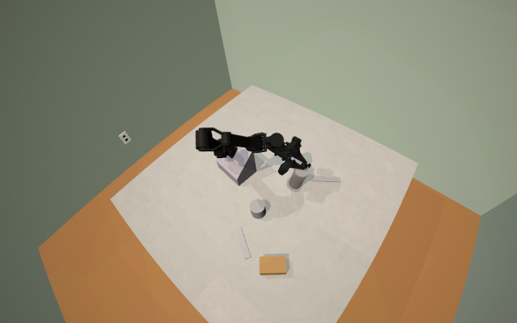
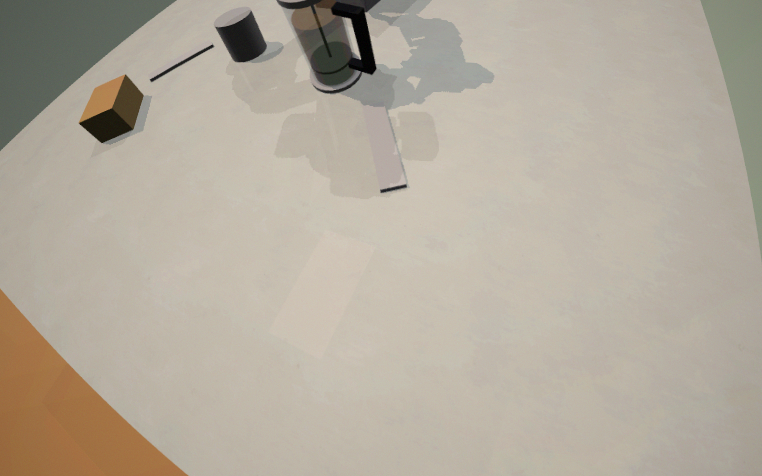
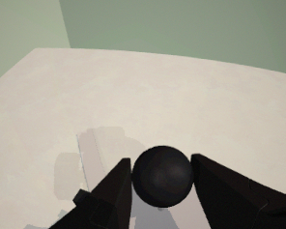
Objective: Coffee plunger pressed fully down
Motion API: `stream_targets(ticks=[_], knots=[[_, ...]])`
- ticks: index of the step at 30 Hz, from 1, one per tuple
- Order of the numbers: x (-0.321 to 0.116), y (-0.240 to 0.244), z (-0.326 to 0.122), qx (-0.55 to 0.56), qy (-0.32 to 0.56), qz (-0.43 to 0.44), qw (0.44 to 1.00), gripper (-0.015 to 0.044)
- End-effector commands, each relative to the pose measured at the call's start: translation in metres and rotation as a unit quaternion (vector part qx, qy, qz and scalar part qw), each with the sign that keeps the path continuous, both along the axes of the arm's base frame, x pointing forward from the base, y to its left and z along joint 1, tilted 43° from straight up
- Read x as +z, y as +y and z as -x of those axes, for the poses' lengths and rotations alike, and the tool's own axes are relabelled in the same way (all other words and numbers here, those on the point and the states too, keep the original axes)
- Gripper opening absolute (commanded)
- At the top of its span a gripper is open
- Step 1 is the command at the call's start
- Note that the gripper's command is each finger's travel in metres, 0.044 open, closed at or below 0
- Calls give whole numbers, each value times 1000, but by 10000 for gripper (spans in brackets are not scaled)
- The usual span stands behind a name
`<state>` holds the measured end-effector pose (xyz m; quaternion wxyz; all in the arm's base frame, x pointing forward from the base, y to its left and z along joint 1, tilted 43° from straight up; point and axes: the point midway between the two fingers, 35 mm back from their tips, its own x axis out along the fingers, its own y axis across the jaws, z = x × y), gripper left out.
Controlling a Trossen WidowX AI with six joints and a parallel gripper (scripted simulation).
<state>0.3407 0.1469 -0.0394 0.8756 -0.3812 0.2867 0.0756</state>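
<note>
While jaws grip knob (image 3: pixel 161 176), cylinder (image 1: pixel 258 208) (dark) near

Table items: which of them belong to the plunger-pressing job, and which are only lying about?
Belong to the job:
- press
- plunger knob
- gripper, shut on the knob

Lying about:
- dark cylinder
- orange block
- pale strip
- thin dark strip

press (image 2: pixel 330 47) top: cut off by exterior edge | lid: hidden behind knob (image 3: pixel 162 176)
</note>
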Motion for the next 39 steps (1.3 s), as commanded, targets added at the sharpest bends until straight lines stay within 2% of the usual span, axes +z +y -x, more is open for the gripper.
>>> stream_targets(ticks=[1,37,39], knots=[[-6,-5,0,-6,8,11,1000,127],[-3,0,-4,-3,3,5,1000,127],[-3,0,-4,-3,3,5,1000,180]])
